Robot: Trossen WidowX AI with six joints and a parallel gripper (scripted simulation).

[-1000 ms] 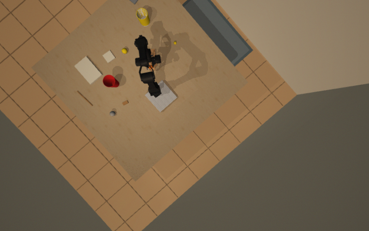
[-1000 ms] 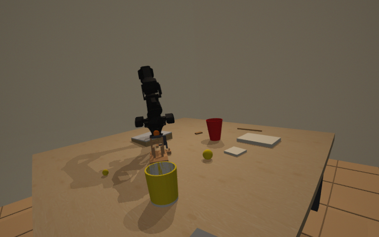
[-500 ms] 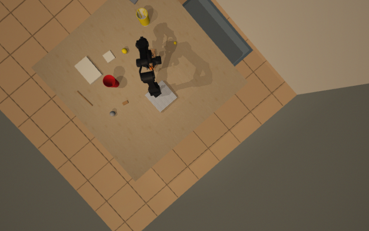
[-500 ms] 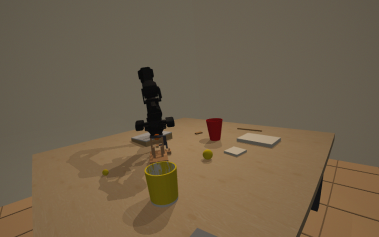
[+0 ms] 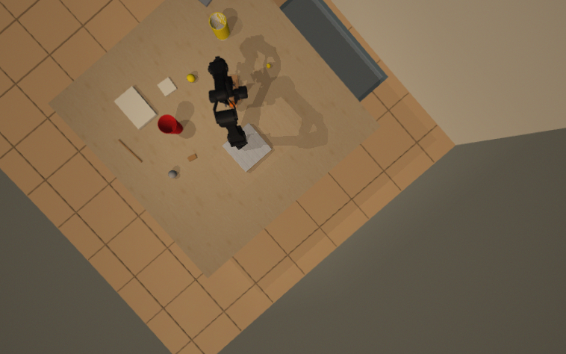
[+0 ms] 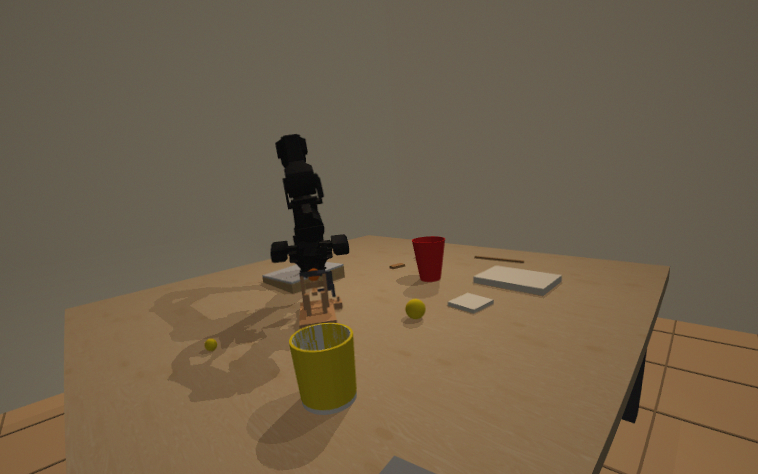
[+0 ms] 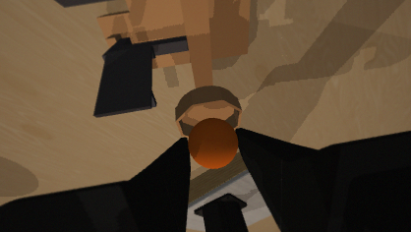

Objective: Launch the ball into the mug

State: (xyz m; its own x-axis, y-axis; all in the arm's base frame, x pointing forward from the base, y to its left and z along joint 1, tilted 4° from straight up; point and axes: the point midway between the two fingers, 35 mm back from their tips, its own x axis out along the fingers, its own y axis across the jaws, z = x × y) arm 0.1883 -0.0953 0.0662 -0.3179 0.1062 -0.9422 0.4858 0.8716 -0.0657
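Observation:
My gripper (image 7: pixel 211 139) (image 6: pixel 313 275) is shut on an orange ball (image 7: pixel 214 151) (image 6: pixel 315 277). It holds the ball just above the round wooden cup (image 7: pixel 208 100) at the end of the catapult's arm. The wooden catapult (image 6: pixel 317 304) stands on the table under the gripper; in the top view the arm hides most of it. The yellow mug (image 5: pixel 219 26) (image 6: pixel 323 368) stands upright a short way in front of the catapult, in line with it in the side view.
A red cup (image 5: pixel 169 124) (image 6: pixel 428 257), a yellow ball (image 5: pixel 190 78) (image 6: pixel 415 308), a smaller yellow ball (image 5: pixel 268 66) (image 6: pixel 210 344), two white slabs (image 5: pixel 134 107) (image 5: pixel 166 86), a grey ball (image 5: pixel 172 174), a thin stick (image 5: pixel 130 150) and a small block (image 5: pixel 192 157) lie on the table.

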